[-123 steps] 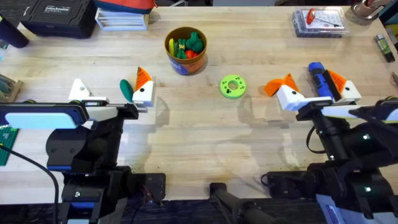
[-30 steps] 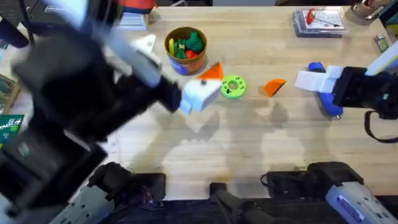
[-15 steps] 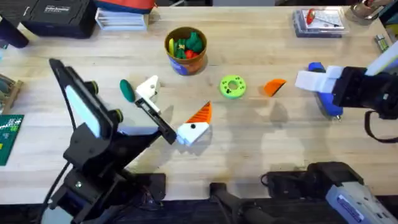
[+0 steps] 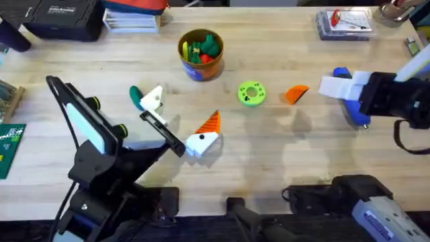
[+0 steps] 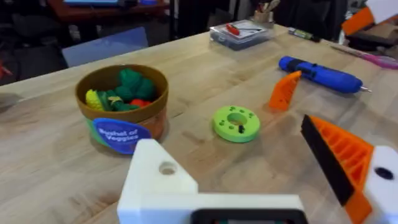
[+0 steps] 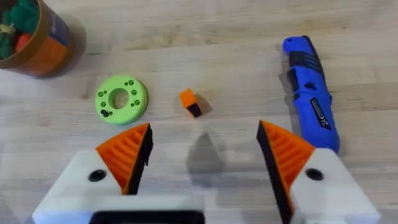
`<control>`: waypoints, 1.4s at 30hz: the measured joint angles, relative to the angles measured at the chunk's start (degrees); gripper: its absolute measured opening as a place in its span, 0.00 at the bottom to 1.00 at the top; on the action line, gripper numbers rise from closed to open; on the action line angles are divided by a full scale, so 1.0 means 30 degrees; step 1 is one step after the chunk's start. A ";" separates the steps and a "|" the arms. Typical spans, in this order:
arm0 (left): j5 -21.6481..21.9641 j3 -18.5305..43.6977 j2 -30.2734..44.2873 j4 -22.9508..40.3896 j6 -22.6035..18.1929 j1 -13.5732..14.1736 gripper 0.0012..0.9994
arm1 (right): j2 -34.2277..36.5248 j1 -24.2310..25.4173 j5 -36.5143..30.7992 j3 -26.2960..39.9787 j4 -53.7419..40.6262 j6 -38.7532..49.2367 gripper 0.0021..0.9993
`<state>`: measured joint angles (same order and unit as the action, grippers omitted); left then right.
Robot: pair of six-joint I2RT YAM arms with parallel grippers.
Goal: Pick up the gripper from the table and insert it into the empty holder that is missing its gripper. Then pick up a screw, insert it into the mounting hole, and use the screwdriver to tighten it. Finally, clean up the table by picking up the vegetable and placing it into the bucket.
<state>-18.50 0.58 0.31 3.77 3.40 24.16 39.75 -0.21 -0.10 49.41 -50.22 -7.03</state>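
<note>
The right gripper (image 6: 202, 165), fingers spread wide, hovers above the loose orange gripper (image 6: 191, 102); screwdriver (image 6: 310, 90) lies beyond one finger. The left gripper (image 5: 249, 186) looks open too, its bare holder (image 5: 163, 180) facing the bucket (image 5: 124, 109).

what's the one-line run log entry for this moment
left gripper: open, one holder empty | right gripper: open above loose gripper | screwdriver: on table | vegetable: on table, outside bucket

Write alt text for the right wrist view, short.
Looking down at a wooden table, the right gripper hangs open above a small loose orange wedge. Both its white fingers carry orange ribbed pads. A blue screwdriver lies to one side, a green ring to the other, with a tub of toy vegetables beyond it.
</note>
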 joint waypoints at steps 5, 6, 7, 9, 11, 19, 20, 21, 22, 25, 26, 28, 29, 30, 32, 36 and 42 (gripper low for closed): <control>-0.1418 0.0000 -0.0006 -0.0056 0.0007 0.0176 0.99 | 0.0007 0.0000 0.0000 0.0000 0.0000 0.0000 0.99; -0.1708 0.0000 0.0001 -0.0080 0.0007 0.0255 0.99 | 0.0007 0.0000 0.0000 0.0000 0.0000 0.0000 0.99; -0.1962 0.0000 -0.0001 -0.0095 0.0007 0.0316 0.99 | 0.0003 0.0000 0.0000 0.0000 0.0000 0.0000 0.99; -0.2310 0.0000 -0.0006 -0.0109 0.0007 0.0386 0.99 | 0.0007 0.0000 0.0000 0.0000 0.0000 0.0000 0.99; -0.2532 0.0000 -0.0003 -0.0109 0.0007 0.0386 0.99 | 0.0007 0.0000 0.0000 0.0000 0.0000 0.0004 0.99; -0.2902 0.0000 -0.0006 -0.0110 0.0007 0.0386 0.99 | 0.0007 0.0000 0.0000 0.0000 0.0000 0.0000 0.99; -0.2916 0.0000 -0.0006 -0.0117 0.0007 0.0386 0.99 | 0.0007 0.0000 0.0000 0.0000 0.0000 0.0000 0.99; -0.2918 0.0000 -0.0006 -0.0117 0.0007 0.0386 0.99 | 0.0002 0.0000 0.0000 0.0000 0.0000 0.0002 0.99; -0.2916 0.0000 -0.0006 -0.0117 0.0007 0.0386 0.99 | 0.0007 0.0000 0.0000 0.0000 0.0000 0.0000 0.99; -0.2923 0.0000 -0.0006 -0.0124 0.0007 0.0386 0.99 | 0.0007 0.0000 0.0000 0.0000 0.0000 0.0007 0.99; -0.2968 0.0000 -0.0004 -0.0129 0.0007 0.0386 0.99 | 0.0002 0.0000 0.0000 0.0000 0.0000 0.0000 0.99; -0.3282 0.0000 -0.0006 -0.0124 0.0007 0.0386 0.99 | 0.0007 0.0000 0.0000 0.0000 0.0000 0.0000 0.99; -0.3541 0.0000 -0.0006 -0.0130 0.0007 0.0386 0.99 | 0.0002 0.0000 0.0000 0.0000 0.0000 0.0006 0.99; -0.3832 0.0000 -0.0003 -0.0131 0.0007 0.0386 0.99 | 0.0003 0.0000 0.0000 0.0000 0.0000 0.0000 0.99; -0.4516 0.0000 -0.0006 -0.0131 0.0007 0.0386 0.99 | 0.0001 0.0000 0.0000 0.0000 0.0000 0.0000 0.99; -0.5952 0.0000 -0.0003 -0.0117 0.0007 0.0386 0.99 | 0.0005 0.0000 0.0000 0.0000 0.0000 0.0000 0.99; -0.7053 0.0000 0.0000 -0.0093 0.0792 0.0386 0.99 | 0.0006 0.0000 0.0000 0.0000 0.0000 0.0000 0.99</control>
<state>-39.65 0.58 0.31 3.49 5.78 25.32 39.76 -0.21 -0.10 49.41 -50.22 -7.03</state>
